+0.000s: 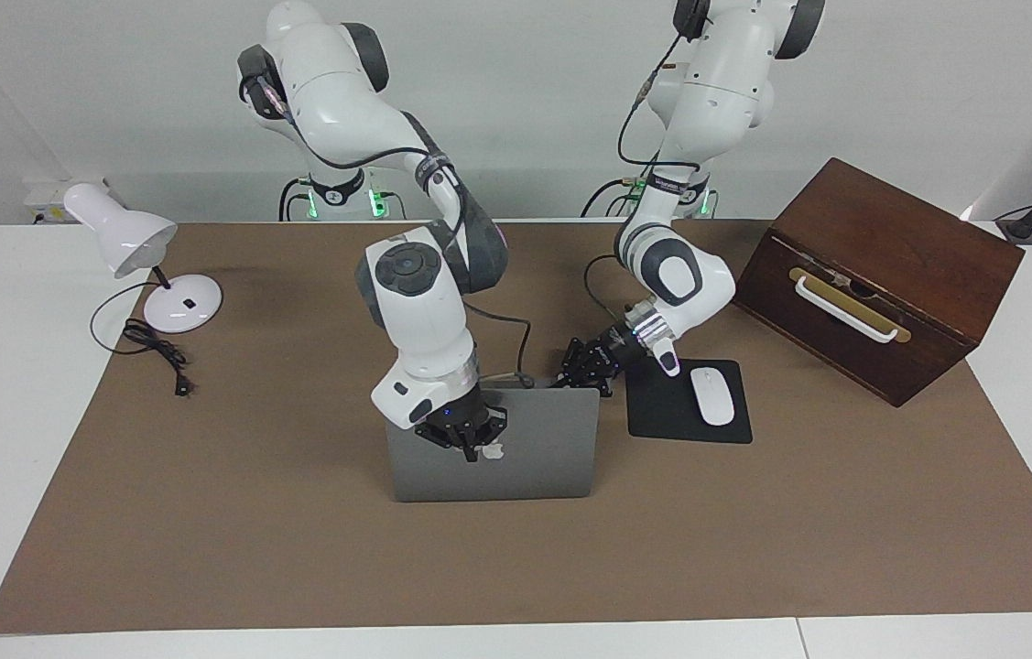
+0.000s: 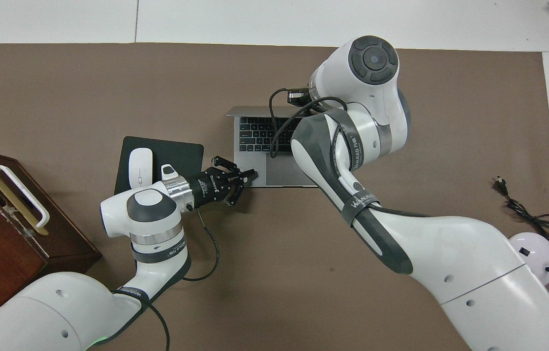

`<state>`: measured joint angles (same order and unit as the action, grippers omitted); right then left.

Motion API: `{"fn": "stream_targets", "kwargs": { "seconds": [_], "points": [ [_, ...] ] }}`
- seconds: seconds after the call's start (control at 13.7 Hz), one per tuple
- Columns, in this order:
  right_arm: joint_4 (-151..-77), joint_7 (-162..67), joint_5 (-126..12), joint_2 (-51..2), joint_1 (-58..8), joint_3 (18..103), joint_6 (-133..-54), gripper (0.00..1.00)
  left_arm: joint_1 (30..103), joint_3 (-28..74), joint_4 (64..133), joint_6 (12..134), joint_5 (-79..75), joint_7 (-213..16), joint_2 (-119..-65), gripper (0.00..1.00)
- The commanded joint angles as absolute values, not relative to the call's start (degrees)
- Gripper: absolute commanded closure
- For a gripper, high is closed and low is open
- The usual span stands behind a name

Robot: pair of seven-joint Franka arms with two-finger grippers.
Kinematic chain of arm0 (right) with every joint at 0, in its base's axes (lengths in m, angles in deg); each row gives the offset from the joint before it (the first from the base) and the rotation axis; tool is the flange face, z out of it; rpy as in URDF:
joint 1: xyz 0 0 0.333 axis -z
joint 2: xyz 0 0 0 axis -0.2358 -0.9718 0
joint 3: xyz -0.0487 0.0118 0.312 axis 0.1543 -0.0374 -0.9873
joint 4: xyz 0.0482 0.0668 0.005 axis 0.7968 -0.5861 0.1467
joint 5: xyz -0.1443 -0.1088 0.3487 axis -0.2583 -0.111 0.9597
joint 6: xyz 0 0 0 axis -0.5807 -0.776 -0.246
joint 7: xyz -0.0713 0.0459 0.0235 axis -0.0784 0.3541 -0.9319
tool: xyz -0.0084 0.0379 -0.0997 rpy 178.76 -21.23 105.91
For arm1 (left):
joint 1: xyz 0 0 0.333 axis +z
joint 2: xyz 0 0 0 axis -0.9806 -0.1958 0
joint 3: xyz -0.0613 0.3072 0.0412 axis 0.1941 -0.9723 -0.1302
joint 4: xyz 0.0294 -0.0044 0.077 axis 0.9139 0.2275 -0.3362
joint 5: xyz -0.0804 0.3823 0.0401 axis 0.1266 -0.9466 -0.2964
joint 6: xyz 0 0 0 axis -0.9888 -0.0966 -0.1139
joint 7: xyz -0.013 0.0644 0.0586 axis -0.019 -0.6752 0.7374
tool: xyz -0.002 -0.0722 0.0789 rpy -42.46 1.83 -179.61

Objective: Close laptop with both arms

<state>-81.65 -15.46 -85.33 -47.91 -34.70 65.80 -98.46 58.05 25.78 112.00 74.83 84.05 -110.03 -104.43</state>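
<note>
While both closed, right end effector [image 1: 472, 450] presses laptop [image 1: 534, 458] lid; left end effector [image 1: 570, 377] touches its base.

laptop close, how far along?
Done: both grippers in place, shut. In hand: right gripper pushes the laptop lid, part lowered; left gripper steadies the base corner beside the mouse pad. Left: keyboard still exposed, lid must drop flat.

Silver-grey laptop [image 1: 516, 458], black keys, on a plain brown mat [image 1: 296, 513]; white mouse [image 1: 711, 395] on a black pad [image 1: 662, 416]; dark wooden box [image 1: 882, 275]; white lamp [image 1: 126, 238].
</note>
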Motion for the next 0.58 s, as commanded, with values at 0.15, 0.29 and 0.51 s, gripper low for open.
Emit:
{"fn": "stream_targets", "kwargs": {
  "seconds": [0.15, 0.29, 0.51],
  "points": [
    [-83.7, -14.2, -83.8, -47.0, -35.2, 65.5, -96.3, 1.0, 58.1, 26.0, 115.4, 77.2, 83.8, -107.0, -107.7, 1.0],
    [-84.1, -14.1, -83.7, -47.0, -35.3, 65.5, -95.6, 1.0, 58.1, 26.0, 115.4, 77.5, 83.8, -107.0, -107.7, 1.0],
    [-85.0, -14.2, -83.7, -47.0, -35.1, 65.4, -95.3, 1.0, 58.1, 26.0, 115.4, 77.6, 83.8, -107.0, -107.7, 1.0]
  ]
}}
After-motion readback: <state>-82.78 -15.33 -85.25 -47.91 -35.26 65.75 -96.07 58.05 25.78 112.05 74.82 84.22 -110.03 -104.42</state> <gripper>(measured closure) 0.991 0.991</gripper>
